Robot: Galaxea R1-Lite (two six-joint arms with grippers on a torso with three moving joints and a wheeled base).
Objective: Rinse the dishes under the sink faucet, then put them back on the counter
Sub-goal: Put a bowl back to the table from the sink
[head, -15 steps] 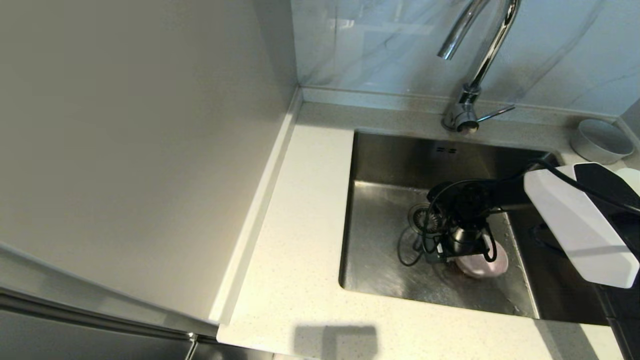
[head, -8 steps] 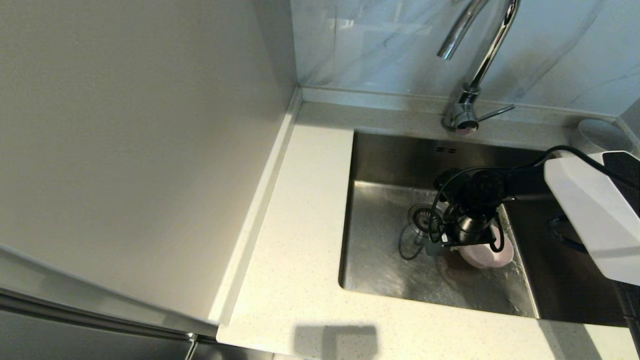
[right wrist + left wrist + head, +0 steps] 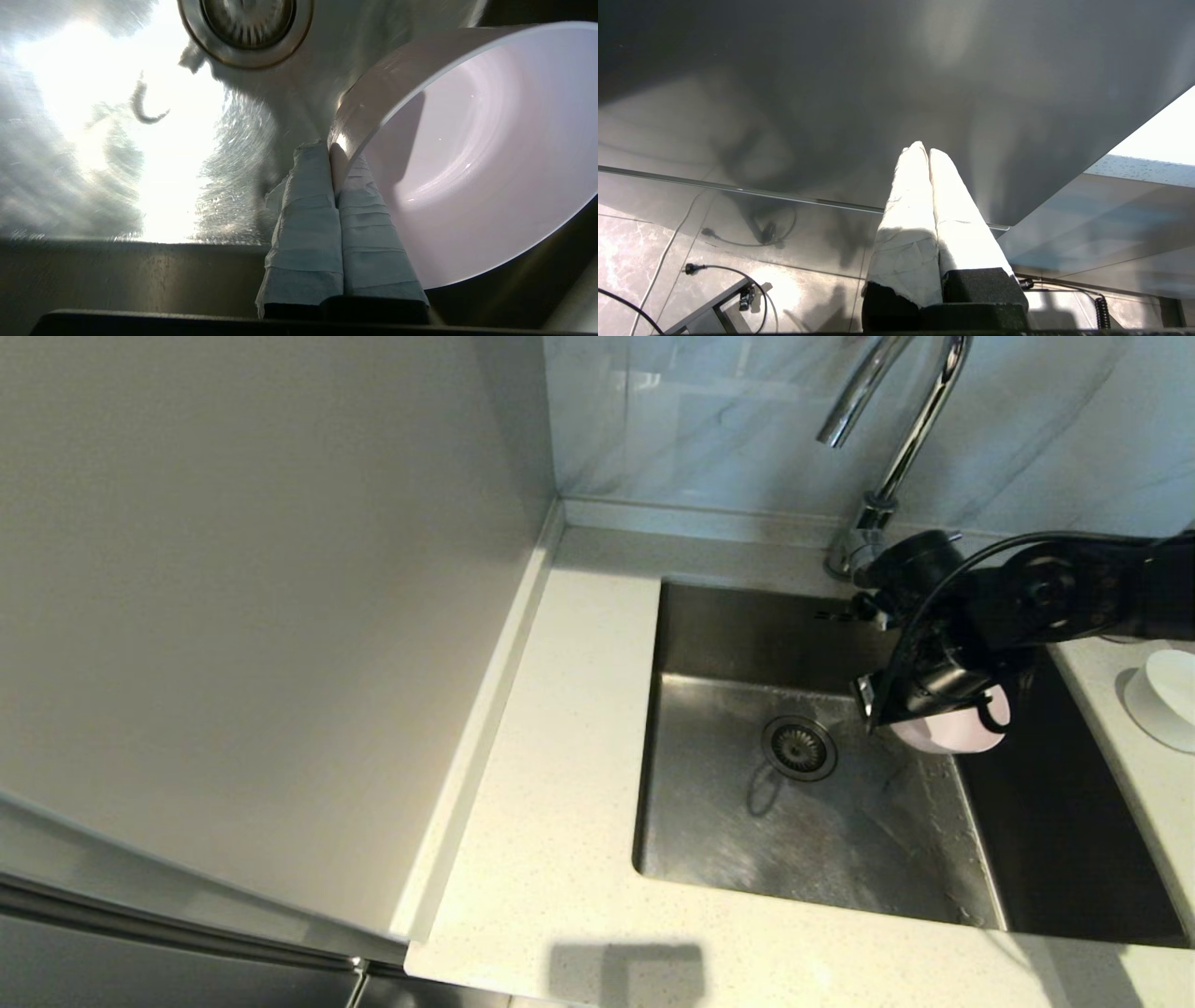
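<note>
My right gripper (image 3: 910, 717) hangs over the right half of the sink (image 3: 728, 831), shut on the rim of the pale pink bowl (image 3: 945, 735). In the right wrist view its taped fingers (image 3: 306, 186) pinch that rim, and the pink bowl (image 3: 472, 163) is tilted on its side to the right of the drain strainer (image 3: 247, 23). The white bowl (image 3: 1167, 695) rests on the counter (image 3: 560, 756) at the far right. My right arm hides the grey bowl. The faucet (image 3: 901, 439) rises behind the sink. My left gripper (image 3: 923, 150) is shut on nothing, low beside a grey cabinet front, outside the head view.
A tall grey cabinet side (image 3: 261, 616) fills the left. The marbled wall panel (image 3: 709, 420) stands behind the counter's raised back edge. The drain strainer (image 3: 799, 747) sits in the wet sink floor. Cables lie on the tiled floor (image 3: 691, 275).
My right gripper has lifted the pink bowl off the sink floor and carried it up towards the back right. The arm has swung across, uncovering the white bowl and hiding the grey one.
</note>
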